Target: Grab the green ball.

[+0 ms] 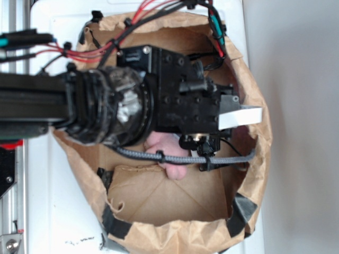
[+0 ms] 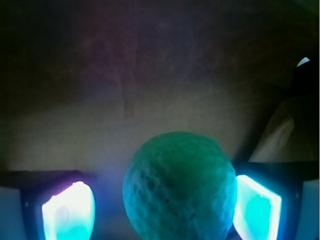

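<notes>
Crumpled brown paper bag [image 1: 175,233]; hand [image 2: 162,210] spread w/ textured round green ball [image 2: 179,187] btwn glowing pads [image 2: 67,212].

Exterior view: overhead, looking straight down into paper bag [image 1: 249,95], arm filling frame. Wrist view: close, low inside bag, facing its wall; bag interior shared

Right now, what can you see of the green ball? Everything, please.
The small round mint-green ball with a knobbly, yarn-like surface shows only in the wrist view, low and centre, lit teal. It sits between the tool's two glowing pads, closer to the right-hand one; contact cannot be confirmed. Brown paper lies behind it. In the exterior view the arm hides it.
</notes>
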`<move>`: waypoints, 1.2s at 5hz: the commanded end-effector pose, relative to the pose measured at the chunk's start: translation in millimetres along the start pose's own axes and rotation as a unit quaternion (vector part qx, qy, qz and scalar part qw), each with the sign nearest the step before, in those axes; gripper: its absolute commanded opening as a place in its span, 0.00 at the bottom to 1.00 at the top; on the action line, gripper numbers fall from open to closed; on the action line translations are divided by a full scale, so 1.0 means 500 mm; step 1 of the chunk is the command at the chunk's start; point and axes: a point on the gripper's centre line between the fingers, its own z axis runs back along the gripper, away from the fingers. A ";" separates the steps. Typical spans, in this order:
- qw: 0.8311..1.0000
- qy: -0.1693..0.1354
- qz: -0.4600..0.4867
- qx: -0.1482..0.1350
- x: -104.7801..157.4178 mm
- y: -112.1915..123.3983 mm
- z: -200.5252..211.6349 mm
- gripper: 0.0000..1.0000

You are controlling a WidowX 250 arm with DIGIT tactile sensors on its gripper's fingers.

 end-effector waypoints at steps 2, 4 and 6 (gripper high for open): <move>0.999 -0.032 0.000 -0.004 0.038 -0.018 0.032 1.00; 1.000 -0.022 0.001 -0.007 0.040 -0.016 0.036 0.72; 1.000 -0.021 0.003 -0.014 0.040 -0.014 0.040 0.00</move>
